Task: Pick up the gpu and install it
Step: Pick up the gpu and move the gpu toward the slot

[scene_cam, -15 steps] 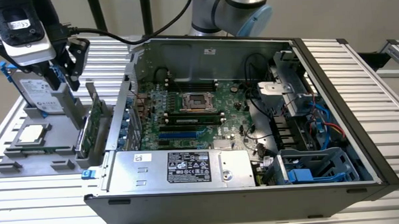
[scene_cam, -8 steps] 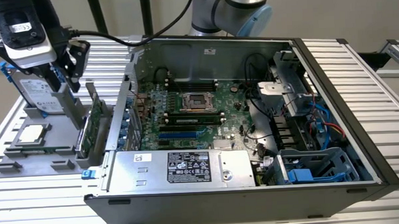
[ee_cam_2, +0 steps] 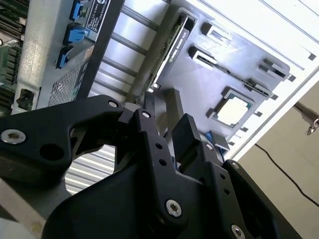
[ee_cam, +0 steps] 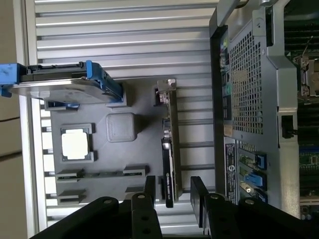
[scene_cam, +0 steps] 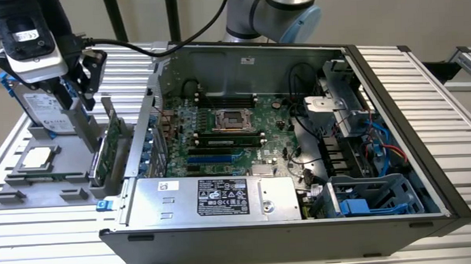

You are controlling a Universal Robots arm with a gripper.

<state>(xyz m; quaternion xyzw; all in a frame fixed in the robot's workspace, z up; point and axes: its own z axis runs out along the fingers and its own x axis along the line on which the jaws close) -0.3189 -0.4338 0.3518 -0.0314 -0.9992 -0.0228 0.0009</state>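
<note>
Though poised right above the gpu (ee_cam: 170, 149), clamps nothing. Appears in both wrist views as a black gripper (ee_cam: 174, 198) with fingers (ee_cam: 149, 191) spread well apart, flanking one end of the card from above; cannot tell whether touching it.

Just below, the gpu itself, standing on its long edge in a slot of the grey tray (ee_cam: 144, 134), silver end bracket (ee_cam: 167, 87) at the far end from the fingers.

Next across the tray, on one side of the card: the square silver processor chip (ee_cam: 76, 146), lying flat in its pocket, and past it the hard drive (ee_cam: 60, 84) in a blue frame, upright in its own holder.

On the card's other side, close by, the open computer case (ee_cam: 249, 74), perforated wall turned toward the tray.

In the exterior view, tray at the exterior view's left and case at the middle and right, both resting on a slatted metal table (scene_cam: 429, 66). Inside the case, farther off: a green motherboard (scene_cam: 220, 147) with a processor socket (scene_cam: 233, 119), a silver power supply (scene_cam: 214, 197) along the near wall, a blue drive cage (scene_cam: 371, 203). Farthest back, behind the case, the silver and blue arm joint (scene_cam: 290, 7).
</note>
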